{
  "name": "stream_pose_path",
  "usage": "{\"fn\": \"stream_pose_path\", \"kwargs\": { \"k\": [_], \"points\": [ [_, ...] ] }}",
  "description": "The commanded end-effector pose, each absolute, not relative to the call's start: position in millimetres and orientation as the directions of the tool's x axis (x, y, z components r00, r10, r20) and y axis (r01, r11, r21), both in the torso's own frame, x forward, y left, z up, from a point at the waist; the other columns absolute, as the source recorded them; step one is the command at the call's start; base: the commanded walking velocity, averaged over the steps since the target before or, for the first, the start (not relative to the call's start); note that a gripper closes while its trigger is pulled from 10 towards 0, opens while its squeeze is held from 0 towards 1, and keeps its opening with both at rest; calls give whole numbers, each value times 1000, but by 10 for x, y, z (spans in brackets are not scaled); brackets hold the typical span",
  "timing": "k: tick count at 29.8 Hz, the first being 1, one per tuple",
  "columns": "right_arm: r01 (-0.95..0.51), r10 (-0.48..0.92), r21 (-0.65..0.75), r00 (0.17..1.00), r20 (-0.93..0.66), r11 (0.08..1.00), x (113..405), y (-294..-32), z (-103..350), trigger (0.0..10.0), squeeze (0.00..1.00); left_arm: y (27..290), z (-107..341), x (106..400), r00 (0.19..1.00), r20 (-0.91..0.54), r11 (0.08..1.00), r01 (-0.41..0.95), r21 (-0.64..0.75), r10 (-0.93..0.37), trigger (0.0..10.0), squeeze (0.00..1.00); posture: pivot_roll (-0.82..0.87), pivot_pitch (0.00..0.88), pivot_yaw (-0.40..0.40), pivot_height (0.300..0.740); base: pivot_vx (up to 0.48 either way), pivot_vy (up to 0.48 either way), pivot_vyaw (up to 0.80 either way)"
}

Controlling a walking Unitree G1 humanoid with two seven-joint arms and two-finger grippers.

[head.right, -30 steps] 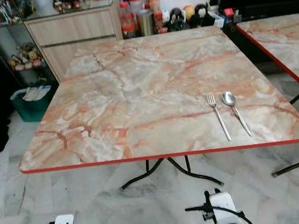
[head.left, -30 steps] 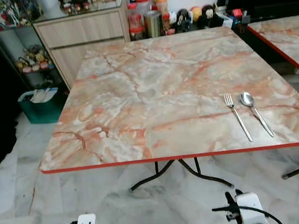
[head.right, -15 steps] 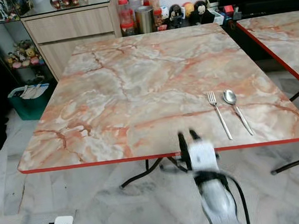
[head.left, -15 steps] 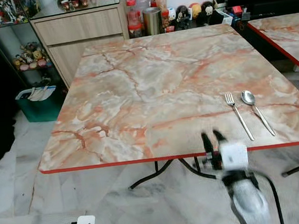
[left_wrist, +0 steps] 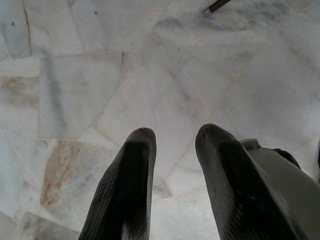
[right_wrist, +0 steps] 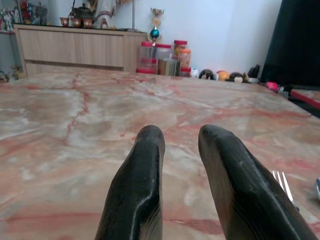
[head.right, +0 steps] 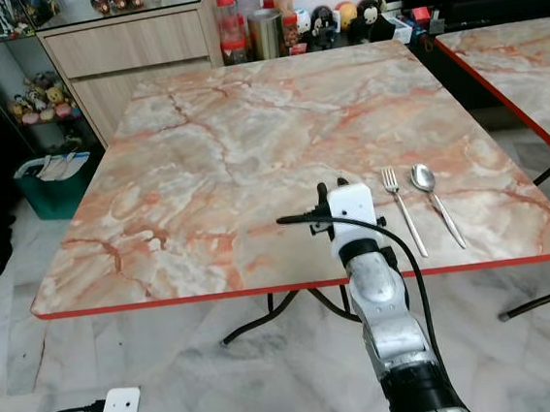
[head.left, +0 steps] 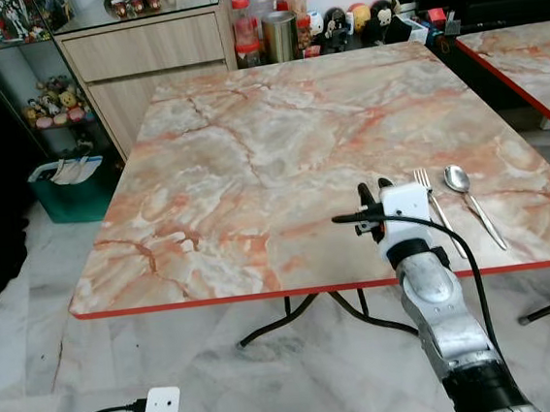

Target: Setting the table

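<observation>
Two pieces of cutlery are all that is laid so far: a fork (head.left: 435, 205) and a spoon (head.left: 468, 197) lie side by side, near but not touching, handles pointing toward the near edge, on the right-hand part of the marble-patterned table (head.left: 252, 169) with its red rim. No plate, glass or napkin accompanies them, so by my reading the setting is only begun, with one place partly laid and the greater share of the work left.

Just to the left of the fork, the right pincer (head.left: 374, 194) is raised above the table's near edge, its two black fingers pointing across the top toward the far side. They stand slightly parted with nothing between them, as the right wrist view makes plain, where the fork's tines show off to one side. It carries nothing, so whether it means to straighten the cutlery or reach elsewhere cannot be told.

Down low, the left pincer (left_wrist: 172, 185) hangs idle over the pale marble floor (left_wrist: 150, 75), fingers likewise apart and empty.

Beyond the table's far edge stand a wooden cabinet (head.left: 149, 57) and some red-lidded jars (head.left: 261, 8); a second table (head.left: 530, 69) of like pattern stands to the right.
</observation>
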State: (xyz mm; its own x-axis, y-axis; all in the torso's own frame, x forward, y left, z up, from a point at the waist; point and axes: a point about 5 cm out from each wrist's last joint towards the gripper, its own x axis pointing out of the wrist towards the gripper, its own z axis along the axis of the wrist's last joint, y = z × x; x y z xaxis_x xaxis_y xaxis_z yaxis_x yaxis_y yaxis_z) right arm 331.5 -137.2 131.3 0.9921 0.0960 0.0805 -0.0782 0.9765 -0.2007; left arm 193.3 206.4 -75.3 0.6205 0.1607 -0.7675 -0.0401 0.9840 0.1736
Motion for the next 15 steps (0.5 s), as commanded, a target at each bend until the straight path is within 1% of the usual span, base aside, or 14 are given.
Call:
{"fn": "stream_pose_path", "kwargs": {
  "k": [1,9,15],
  "points": [
    [-93,111,-198,991,79,976,3353,-1318,1321,10000,0,2066,-759,1925,612,-772,983,-46,180,171,10000,0,-73,0,66,693,0,-409,0],
    [-117,130,-186,990,55,975,3342,-1252,1250,10000,0,2095,-768,1899,606,-775,981,-55,183,179,10000,0,-68,0,63,693,0,-394,0],
    [-118,130,-187,990,51,975,3358,-1253,1239,10000,0,2097,-767,1897,608,-774,983,-68,173,178,10000,0,-67,0,64,693,0,0,0]
  ]
}}
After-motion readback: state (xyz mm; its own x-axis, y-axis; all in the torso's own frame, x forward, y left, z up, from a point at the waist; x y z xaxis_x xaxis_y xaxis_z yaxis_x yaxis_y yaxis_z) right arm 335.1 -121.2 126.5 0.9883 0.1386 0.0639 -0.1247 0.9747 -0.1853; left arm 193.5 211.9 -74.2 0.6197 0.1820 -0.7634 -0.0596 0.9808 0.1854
